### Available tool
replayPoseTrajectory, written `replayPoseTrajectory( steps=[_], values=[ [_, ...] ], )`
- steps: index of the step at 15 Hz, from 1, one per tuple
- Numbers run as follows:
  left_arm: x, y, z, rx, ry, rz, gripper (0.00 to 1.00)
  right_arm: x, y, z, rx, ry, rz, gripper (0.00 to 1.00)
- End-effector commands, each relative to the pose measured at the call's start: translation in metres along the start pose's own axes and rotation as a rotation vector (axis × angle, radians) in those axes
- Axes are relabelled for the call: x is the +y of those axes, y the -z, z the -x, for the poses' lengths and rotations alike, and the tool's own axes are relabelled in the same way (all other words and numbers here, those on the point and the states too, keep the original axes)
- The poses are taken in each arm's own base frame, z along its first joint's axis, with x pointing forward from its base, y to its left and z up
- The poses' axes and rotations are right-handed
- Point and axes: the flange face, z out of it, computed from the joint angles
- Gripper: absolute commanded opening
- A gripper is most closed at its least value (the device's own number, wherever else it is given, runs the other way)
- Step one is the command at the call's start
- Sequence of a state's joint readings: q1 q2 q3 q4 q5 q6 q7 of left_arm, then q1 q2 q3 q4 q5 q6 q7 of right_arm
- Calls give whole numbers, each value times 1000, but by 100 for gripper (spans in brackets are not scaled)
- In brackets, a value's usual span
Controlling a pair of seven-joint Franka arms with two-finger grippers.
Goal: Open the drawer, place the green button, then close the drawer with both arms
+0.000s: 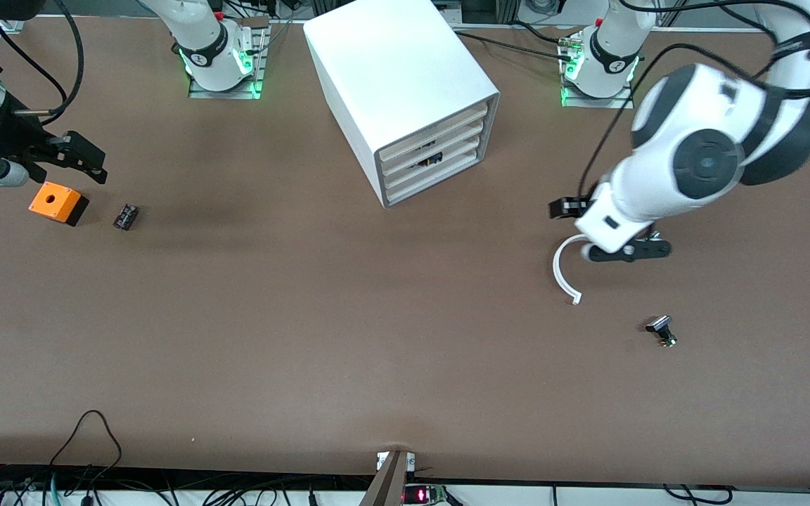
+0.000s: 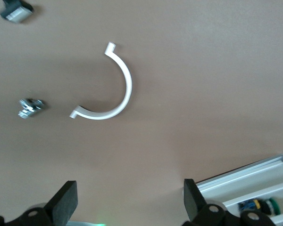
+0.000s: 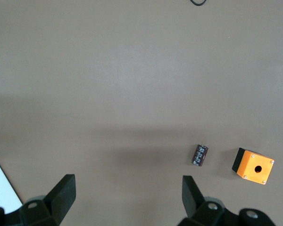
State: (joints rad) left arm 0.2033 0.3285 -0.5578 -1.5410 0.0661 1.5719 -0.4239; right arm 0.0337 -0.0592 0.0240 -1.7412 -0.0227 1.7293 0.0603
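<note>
The white cabinet [image 1: 398, 77] stands at the middle of the table's robot side, its cream drawer fronts about level with its face. A dark thing [image 1: 427, 160] shows in the gap above one drawer [image 1: 436, 169]. In the left wrist view that drawer [image 2: 245, 176] holds the button [image 2: 268, 205], green cap and blue body. My left gripper [image 1: 609, 230] is open and empty over the table toward the left arm's end; the left wrist view shows its open, empty jaws [image 2: 129, 207]. My right gripper [image 1: 85, 160] is open and empty by the orange box; its own wrist view shows the same [image 3: 127, 200].
An orange box with a hole [image 1: 58, 202] [image 3: 254, 166] and a small black part [image 1: 126, 216] [image 3: 200, 155] lie at the right arm's end. A white curved strip [image 1: 565, 270] [image 2: 120, 89] lies under the left gripper. A small silver-and-black part [image 1: 661, 330] [image 2: 30, 107] lies nearer the front camera.
</note>
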Motion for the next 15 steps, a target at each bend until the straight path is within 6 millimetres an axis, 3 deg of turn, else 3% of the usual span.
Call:
replayPoseTrajectory(
  steps=[1, 3, 5, 7, 10, 12, 15],
  values=[
    [-37, 46, 0, 17, -89, -3, 99, 3, 4, -4, 5, 14, -4, 100],
    [-47, 77, 11, 48, -129, -38, 99, 2, 4, -4, 5, 16, -4, 100],
    [-53, 86, 16, 68, -171, -82, 99, 2, 3, -4, 3, 16, -4, 100],
    [-80, 98, 19, 93, -197, -98, 99, 2, 3, -4, 3, 16, -4, 100],
    [-113, 103, 21, 142, -320, -66, 99, 3, 4, -4, 5, 14, -4, 100],
    [-135, 100, 37, 204, -346, -76, 99, 3, 4, -4, 5, 14, -4, 100],
    [-142, 94, 45, 287, -259, -32, 99, 5, 4, -3, 1, 14, -4, 100]
  ],
)
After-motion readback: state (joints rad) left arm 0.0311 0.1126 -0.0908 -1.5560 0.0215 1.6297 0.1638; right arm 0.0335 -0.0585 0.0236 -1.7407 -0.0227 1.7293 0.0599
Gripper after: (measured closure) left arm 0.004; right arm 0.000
